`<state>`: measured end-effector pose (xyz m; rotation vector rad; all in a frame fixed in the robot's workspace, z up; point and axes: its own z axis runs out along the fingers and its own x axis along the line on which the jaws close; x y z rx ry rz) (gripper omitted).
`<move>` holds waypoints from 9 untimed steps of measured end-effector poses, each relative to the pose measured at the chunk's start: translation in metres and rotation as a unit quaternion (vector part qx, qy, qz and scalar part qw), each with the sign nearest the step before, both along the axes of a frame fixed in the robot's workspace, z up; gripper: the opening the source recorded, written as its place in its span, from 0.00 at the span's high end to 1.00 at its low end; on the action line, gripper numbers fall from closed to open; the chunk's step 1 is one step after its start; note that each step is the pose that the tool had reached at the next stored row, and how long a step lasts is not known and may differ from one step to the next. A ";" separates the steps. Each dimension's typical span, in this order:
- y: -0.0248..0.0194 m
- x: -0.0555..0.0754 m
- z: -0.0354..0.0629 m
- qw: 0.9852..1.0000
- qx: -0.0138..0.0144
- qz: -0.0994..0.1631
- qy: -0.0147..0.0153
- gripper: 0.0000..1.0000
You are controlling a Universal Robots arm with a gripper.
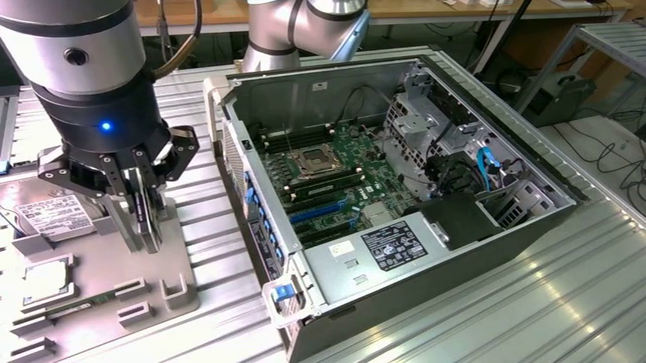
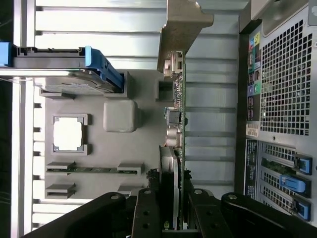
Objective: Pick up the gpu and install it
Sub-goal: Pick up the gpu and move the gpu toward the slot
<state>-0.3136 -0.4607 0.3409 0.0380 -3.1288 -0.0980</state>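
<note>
Gripper (image 1: 142, 234) was clamped across the gpu's (image 2: 177, 124) thin faces, so the card stood on edge, its bracket (image 2: 181, 29) free, at the parts tray's (image 1: 96, 253) edge nearest the computer case (image 1: 302, 98).

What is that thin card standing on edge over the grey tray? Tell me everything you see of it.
The gpu is a thin card seen edge-on: green circuit board, dark cooler face, pale bent metal bracket at one end. It stands upright above the grey tray, clamped in the gripper. Whether it touches the tray is unclear.
</note>
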 end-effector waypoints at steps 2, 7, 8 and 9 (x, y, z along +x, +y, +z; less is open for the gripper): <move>0.0000 0.000 0.0019 1.000 0.000 0.000 0.000 0.73; 0.0000 0.000 0.0060 1.000 0.000 0.000 0.000 0.73; 0.0000 0.000 0.0076 1.000 0.001 0.000 0.000 0.73; 0.0000 0.000 0.0094 1.000 0.001 0.000 0.000 0.73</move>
